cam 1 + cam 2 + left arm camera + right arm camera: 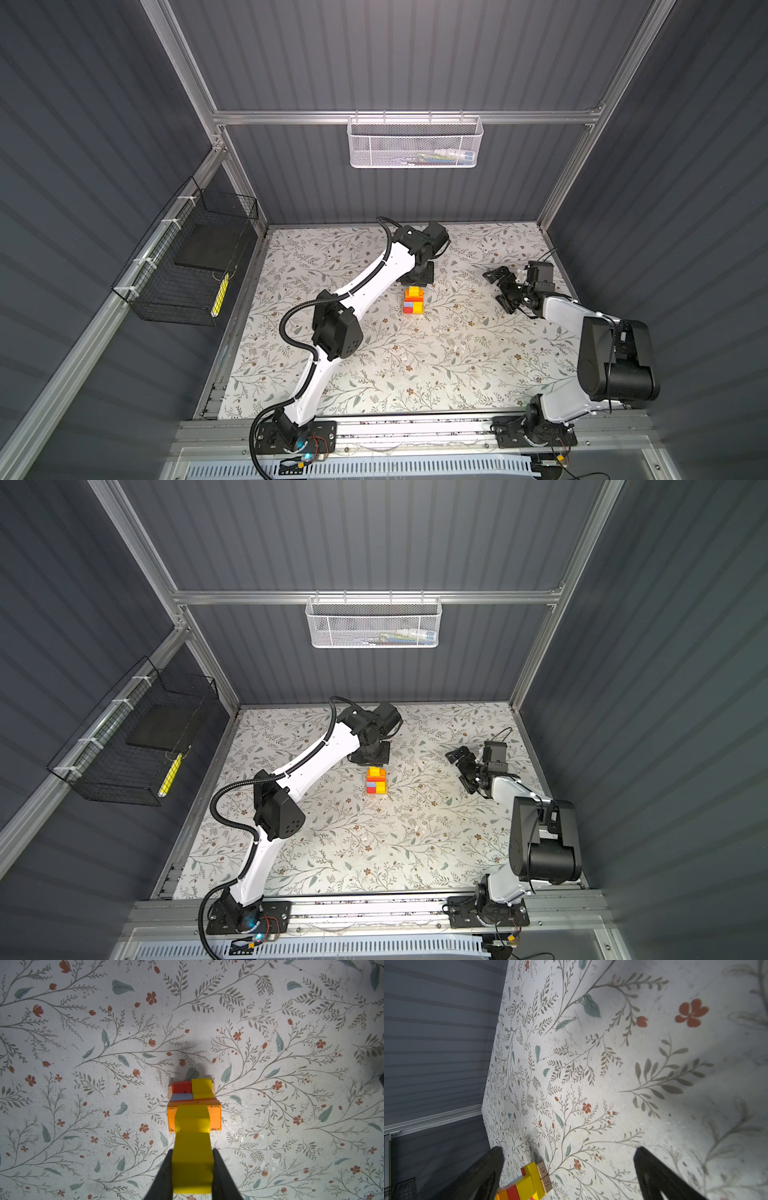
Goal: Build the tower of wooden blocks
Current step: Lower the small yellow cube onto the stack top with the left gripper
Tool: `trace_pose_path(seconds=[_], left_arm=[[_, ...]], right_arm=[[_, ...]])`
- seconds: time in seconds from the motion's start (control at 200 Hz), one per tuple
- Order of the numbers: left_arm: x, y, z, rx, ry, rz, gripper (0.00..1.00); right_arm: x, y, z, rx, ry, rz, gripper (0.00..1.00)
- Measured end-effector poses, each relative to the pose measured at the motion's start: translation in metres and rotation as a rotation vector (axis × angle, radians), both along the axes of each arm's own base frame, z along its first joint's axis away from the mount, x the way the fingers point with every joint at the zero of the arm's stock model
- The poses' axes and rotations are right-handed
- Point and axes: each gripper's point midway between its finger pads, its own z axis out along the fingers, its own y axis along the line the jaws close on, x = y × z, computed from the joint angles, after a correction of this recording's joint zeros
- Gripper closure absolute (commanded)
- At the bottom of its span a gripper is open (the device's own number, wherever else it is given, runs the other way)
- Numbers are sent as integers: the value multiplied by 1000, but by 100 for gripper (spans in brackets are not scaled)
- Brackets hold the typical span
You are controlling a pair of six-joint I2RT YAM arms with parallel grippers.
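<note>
Black fingers [163, 1180] of the left gripper [192, 1151] clamp a yellow block [192, 1169], its long axis running out past the fingertips over the orange layer of the tower [413, 301] mid-desk [415, 374]; contact unclear. The right gripper [497, 289] fingers gape wide, well apart from it. The white mesh basket [374, 145] holds indistinct items; the black wire basket [166, 303], a dark slab [208, 249] and a yellow object [220, 293].

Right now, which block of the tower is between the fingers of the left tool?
The yellow block on top, over the orange layer; the left tool is shut on it, no other.
</note>
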Motion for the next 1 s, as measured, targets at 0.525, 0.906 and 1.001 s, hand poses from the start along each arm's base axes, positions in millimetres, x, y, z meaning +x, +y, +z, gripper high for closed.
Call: trace_pose_path(seconds=[0.525, 0.906, 1.001], left_arm=[[1, -1, -9, 11, 12, 3, 73], [1, -1, -9, 11, 13, 7, 63], [1, -1, -9, 10, 13, 7, 62]], right_arm=[[0, 1, 0, 4, 0, 4, 1], [-1, 1, -2, 7, 6, 6, 1], [-1, 2, -3, 8, 10, 7, 1]])
